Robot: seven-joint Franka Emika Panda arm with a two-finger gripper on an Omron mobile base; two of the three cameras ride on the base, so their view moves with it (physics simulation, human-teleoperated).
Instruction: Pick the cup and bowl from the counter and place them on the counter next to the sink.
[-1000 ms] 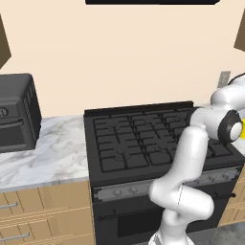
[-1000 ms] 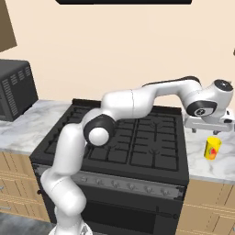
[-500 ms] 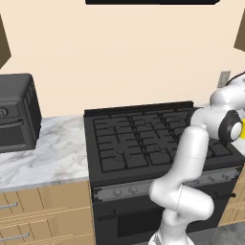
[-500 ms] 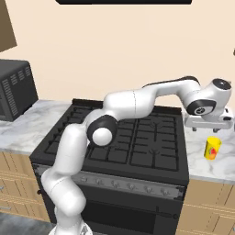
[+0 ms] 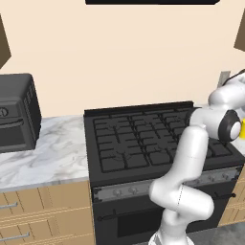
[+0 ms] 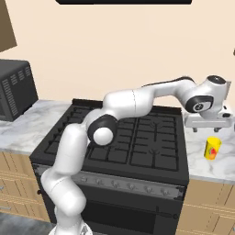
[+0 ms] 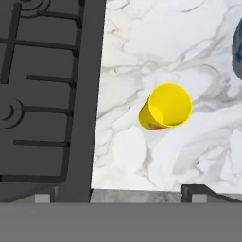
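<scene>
Cup (image 7: 166, 106): small, bright yellow, upright on the marble counter (image 7: 142, 156), mouth open toward me, red-orange mark low on its side. In the right base view it stands on the counter strip just right of the stove (image 6: 133, 137), below my hand. A sliver of yellow also shows at the right edge of the left base view, past my wrist.

Handling, my judgement: light, stiff, thin-walled, probably smooth and a bit slick. It tapers slightly, so a pinch near the rim could slide it out of my hold. Better to close across the body around mid-height, fingers on opposite sides. Being so light, it could tip or skate on the marble if one finger touches first, so I should centre over it before closing.

My gripper (image 6: 207, 131): jaws spread wide, nothing held, hovering above the cup and apart from it. In the hand view one finger tip (image 7: 198, 191) sits low right and the cup lies above and left of it, so I am not yet centred.

Dark rounded thing (image 7: 237, 52) at the right edge of the hand view, on the marble beyond the cup; possibly the bowl, too cropped to tell.
</scene>
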